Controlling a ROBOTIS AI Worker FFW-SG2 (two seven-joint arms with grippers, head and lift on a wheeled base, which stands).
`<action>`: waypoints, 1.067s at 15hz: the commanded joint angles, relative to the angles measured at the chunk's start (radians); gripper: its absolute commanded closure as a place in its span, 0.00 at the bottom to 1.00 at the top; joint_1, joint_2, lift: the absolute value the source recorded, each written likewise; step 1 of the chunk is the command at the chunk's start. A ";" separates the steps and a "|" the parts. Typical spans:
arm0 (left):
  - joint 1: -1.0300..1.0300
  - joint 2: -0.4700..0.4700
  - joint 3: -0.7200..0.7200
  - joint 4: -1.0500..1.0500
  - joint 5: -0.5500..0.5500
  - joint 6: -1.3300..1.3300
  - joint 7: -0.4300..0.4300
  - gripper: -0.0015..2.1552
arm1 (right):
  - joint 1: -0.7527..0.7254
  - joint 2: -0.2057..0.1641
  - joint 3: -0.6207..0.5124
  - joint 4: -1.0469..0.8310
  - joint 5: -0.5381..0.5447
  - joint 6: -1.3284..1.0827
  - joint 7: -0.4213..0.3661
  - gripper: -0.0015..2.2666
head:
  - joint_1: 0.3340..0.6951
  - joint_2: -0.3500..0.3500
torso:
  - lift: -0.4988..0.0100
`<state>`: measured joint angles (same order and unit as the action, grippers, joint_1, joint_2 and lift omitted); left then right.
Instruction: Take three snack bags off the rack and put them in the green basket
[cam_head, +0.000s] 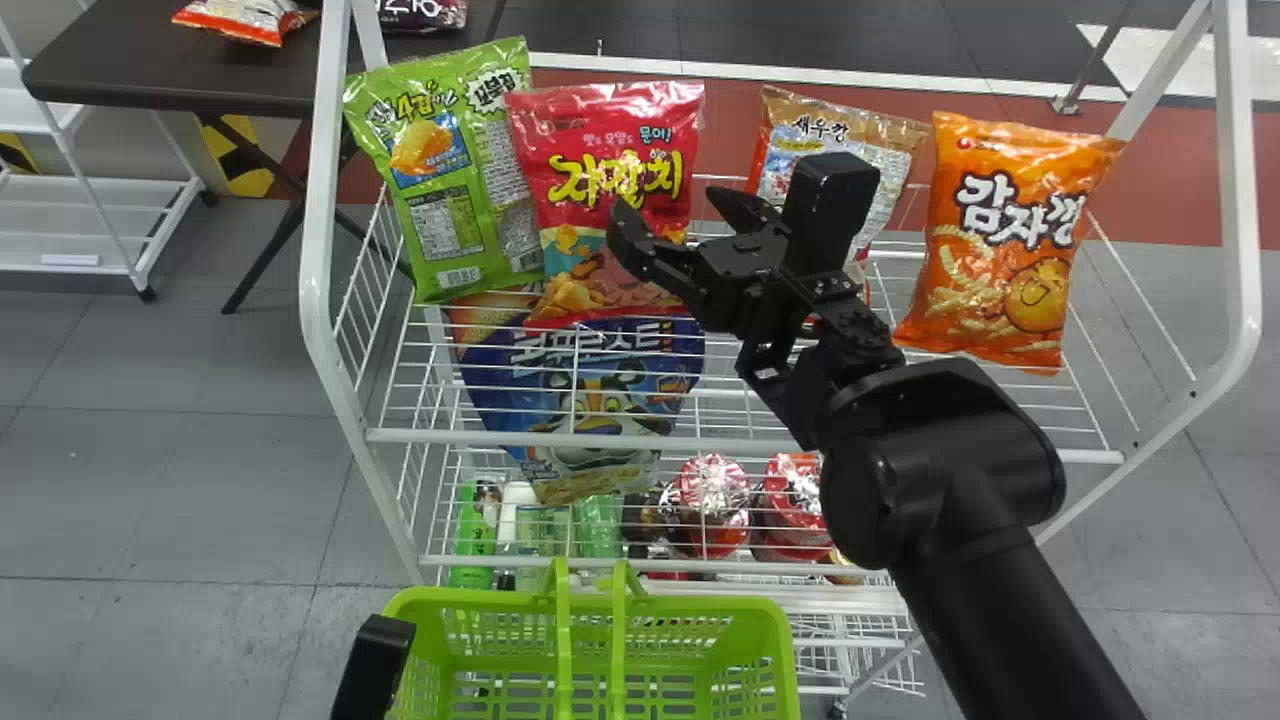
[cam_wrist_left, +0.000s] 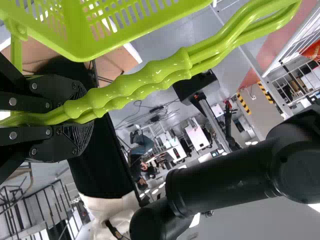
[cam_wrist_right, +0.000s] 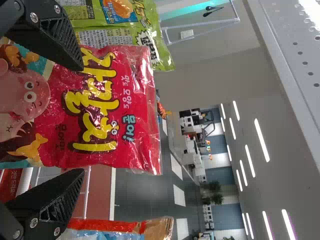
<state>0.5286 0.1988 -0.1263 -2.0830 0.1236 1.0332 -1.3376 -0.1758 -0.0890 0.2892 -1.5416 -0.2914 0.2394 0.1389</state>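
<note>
My right gripper (cam_head: 668, 204) stands open before the red snack bag (cam_head: 603, 190), upright on the rack (cam_head: 745, 441). In the right wrist view, the right gripper (cam_wrist_right: 79, 121) has the red bag (cam_wrist_right: 135, 100) behind its spread fingers, with no visible grip. A green bag (cam_head: 440, 170) leans at the left; a brown-and-white bag (cam_head: 795, 125) and an orange bag (cam_head: 1010, 240) stand right. Beside the green basket (cam_head: 680, 603) is part of my left gripper (cam_head: 373, 665); in the left wrist view the left gripper (cam_wrist_left: 75, 117) is shut on the basket's handles (cam_wrist_left: 150, 75).
A blue bag (cam_head: 590, 380) sits below the red one. Bottles and red packages (cam_head: 712, 500) occupy the lower rack. White uprights (cam_head: 318, 200) frame both sides of the rack. Behind at the left is a dark table (cam_head: 180, 60) with more bags.
</note>
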 joint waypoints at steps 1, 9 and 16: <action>-0.009 0.004 -0.003 0.006 0.002 0.003 0.000 0.89 | -0.031 0.000 0.011 0.024 0.003 0.051 0.007 0.04 | 1.00 0.42 | 0.93; -0.015 0.011 -0.003 0.006 0.005 0.012 -0.002 0.89 | -0.099 0.008 0.031 0.081 0.037 0.180 0.027 0.62 | 1.00 0.46 | 0.93; -0.018 0.010 -0.004 0.009 0.005 0.012 -0.002 0.89 | 0.052 0.006 0.008 -0.098 0.084 0.168 -0.002 0.86 | 1.00 0.45 | 0.93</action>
<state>0.5118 0.2090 -0.1305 -2.0740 0.1289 1.0455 -1.3391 -0.1648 -0.0825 0.3064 -1.5816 -0.2099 0.4075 0.1360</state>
